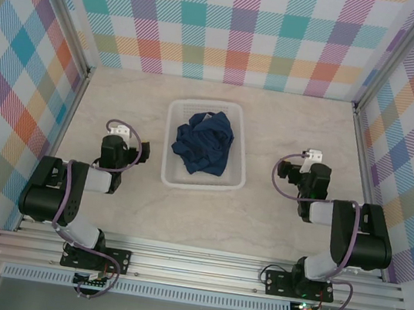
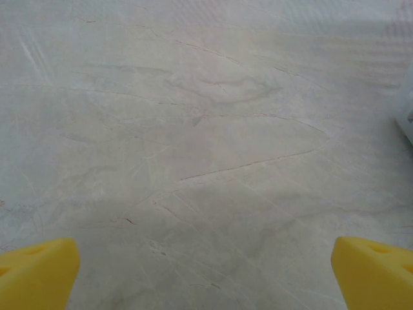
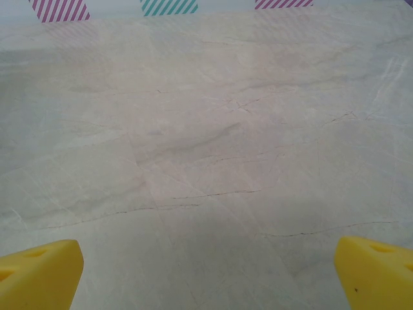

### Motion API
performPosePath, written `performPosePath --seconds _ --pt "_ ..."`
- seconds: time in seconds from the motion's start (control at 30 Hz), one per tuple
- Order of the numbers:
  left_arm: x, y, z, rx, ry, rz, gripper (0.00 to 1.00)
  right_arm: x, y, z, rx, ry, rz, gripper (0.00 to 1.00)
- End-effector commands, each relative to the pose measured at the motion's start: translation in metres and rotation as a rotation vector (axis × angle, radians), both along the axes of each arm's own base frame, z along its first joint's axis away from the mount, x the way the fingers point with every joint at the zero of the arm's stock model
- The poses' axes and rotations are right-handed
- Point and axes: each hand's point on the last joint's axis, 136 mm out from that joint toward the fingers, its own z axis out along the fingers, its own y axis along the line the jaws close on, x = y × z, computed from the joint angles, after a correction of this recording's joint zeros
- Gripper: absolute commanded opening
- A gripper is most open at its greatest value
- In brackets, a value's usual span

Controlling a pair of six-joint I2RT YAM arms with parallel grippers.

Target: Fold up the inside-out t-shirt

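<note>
1. The t-shirt (image 1: pixel 202 149), dark navy, lies crumpled in a loose heap inside the basket (image 1: pixel 168 145), not spread out and not folded.
2. The basket is white plastic with a mesh floor. It stands on the table (image 1: pixel 274 126) about midway between the two arms, and the shirt covers most of its floor.
3. The left gripper (image 1: pixel 119 131) sits to the left of the basket, apart from it and pointing toward the far wall. In the left wrist view its yellow fingertips (image 2: pixel 39 274) stand wide apart at the two bottom corners, with bare marbled tabletop between them and nothing held.
4. The right gripper (image 1: pixel 314 155) sits to the right of the basket, also apart from it. In the right wrist view (image 3: pixel 206 274) its yellow fingertips (image 3: pixel 377 271) are likewise spread to the corners over bare tabletop, empty.
5. Neither gripper touches the shirt or the basket.
6. Checked walls (image 1: pixel 243 20) in pastel colours close in the table on three sides, and both arm bases are bolted to a metal rail (image 1: pixel 198 267) along the near edge.
</note>
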Motion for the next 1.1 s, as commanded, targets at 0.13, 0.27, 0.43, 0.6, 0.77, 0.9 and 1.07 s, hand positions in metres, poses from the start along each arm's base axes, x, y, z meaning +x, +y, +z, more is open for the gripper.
performPosePath --seconds 0.13,0.27,0.43,0.6,0.77,0.9,1.07 --pt "0.007 -0.004 0.010 0.011 -0.044 -0.012 1.00 0.007 0.004 0.010 0.014 -0.031 0.030 1.00" --pt "0.007 -0.004 0.010 0.010 -0.042 -0.012 1.00 0.007 0.003 0.010 0.014 -0.031 0.028 1.00" --pt "0.008 0.000 0.015 0.011 -0.030 0.015 1.00 0.007 -0.002 0.013 0.008 -0.033 0.000 1.00" --pt "-0.001 0.038 0.052 -0.001 0.036 0.259 1.00 0.001 -0.023 0.055 0.047 0.025 -0.154 1.00" --pt "-0.013 0.026 0.100 -0.263 0.059 0.303 1.00 -0.026 -0.025 0.117 0.237 -0.053 -0.232 1.00" --pt "-0.011 -0.056 0.119 -0.510 0.094 0.000 1.00 -0.034 0.050 0.131 0.244 0.045 0.016 0.99" --pt "-0.026 -0.101 0.092 -0.391 0.320 -0.073 0.95 -0.050 0.187 0.114 0.123 0.292 0.388 0.98"
